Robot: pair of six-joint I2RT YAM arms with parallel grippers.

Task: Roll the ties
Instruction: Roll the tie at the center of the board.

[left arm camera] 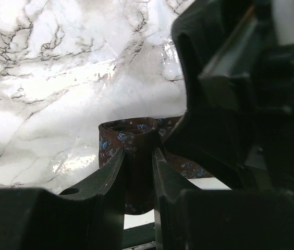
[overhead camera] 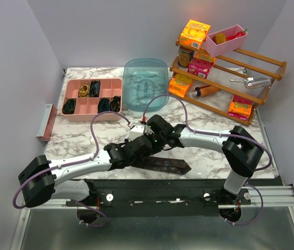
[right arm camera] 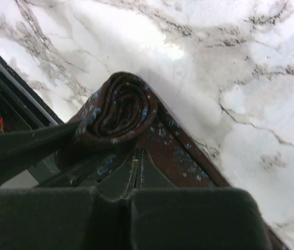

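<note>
The dark brown tie (overhead camera: 166,165) with small blue flecks lies flat near the table's front edge, one end rolled into a coil (right arm camera: 120,108). My left gripper (left arm camera: 139,169) is shut on the coil (left arm camera: 131,140), one finger on each side; it sits at the centre of the top view (overhead camera: 142,148). My right gripper (right arm camera: 137,159) is shut, its fingertips together and resting on the flat tie just beside the coil; in the top view (overhead camera: 152,140) it meets the left gripper. Several rolled ties (overhead camera: 90,89) sit in the pink tray.
The pink compartment tray (overhead camera: 68,86) stands at the back left. An upturned teal plastic tub (overhead camera: 146,83) is behind the grippers. A wooden rack (overhead camera: 256,65) with boxes and a pink bin fills the back right. A black rail (overhead camera: 178,190) runs along the front edge.
</note>
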